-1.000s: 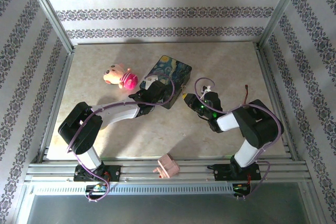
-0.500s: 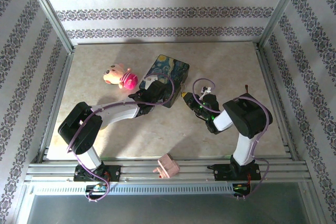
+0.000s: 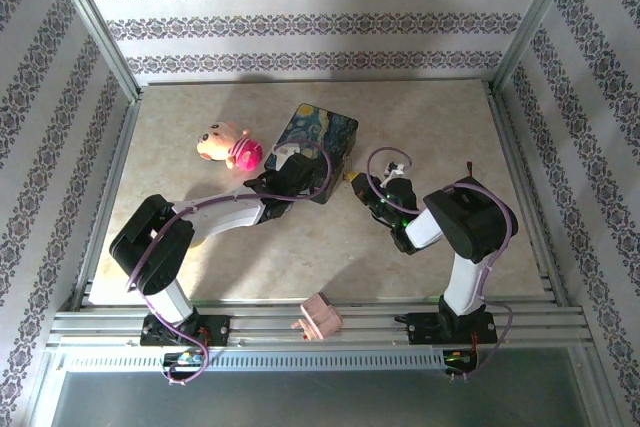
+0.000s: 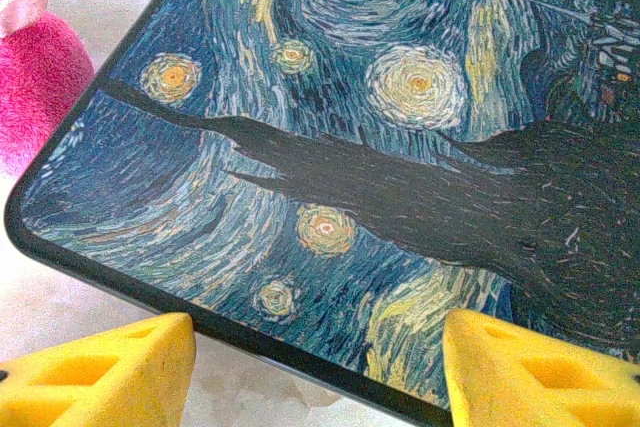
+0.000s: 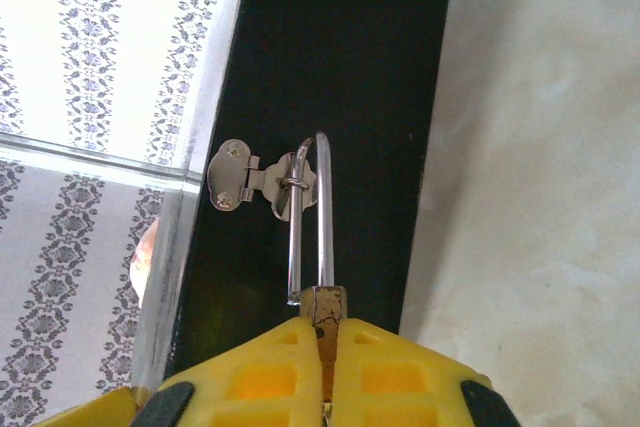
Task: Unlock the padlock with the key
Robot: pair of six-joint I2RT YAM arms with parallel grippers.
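— Where's your right gripper [image 5: 327,332]?
— Pinched tight on the padlock [image 5: 329,302], at 4 o'clock of the box [image 3: 325,132], likely to steady it. The shackle [image 5: 322,207] hangs through the latch [image 5: 262,185].
— And your left gripper [image 4: 320,372]?
— Its 2 fingers [image 4: 110,372] stand spread over the painted lid [image 4: 400,147], probably bracing it. Beyond: marbled table [image 3: 300,257], plush toy [image 3: 228,145] at 9 o'clock, patterned walls [image 3: 320,22].

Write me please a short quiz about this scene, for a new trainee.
1. True or false: the right pincer is shut on the padlock.
2. The padlock's loop passes through: A) the latch of the box; B) a chain; C) a door handle.
3. Fill in: the jaws of the left pincer stand ___ at the box's edge.
Key: 1 true; 2 A; 3 open.
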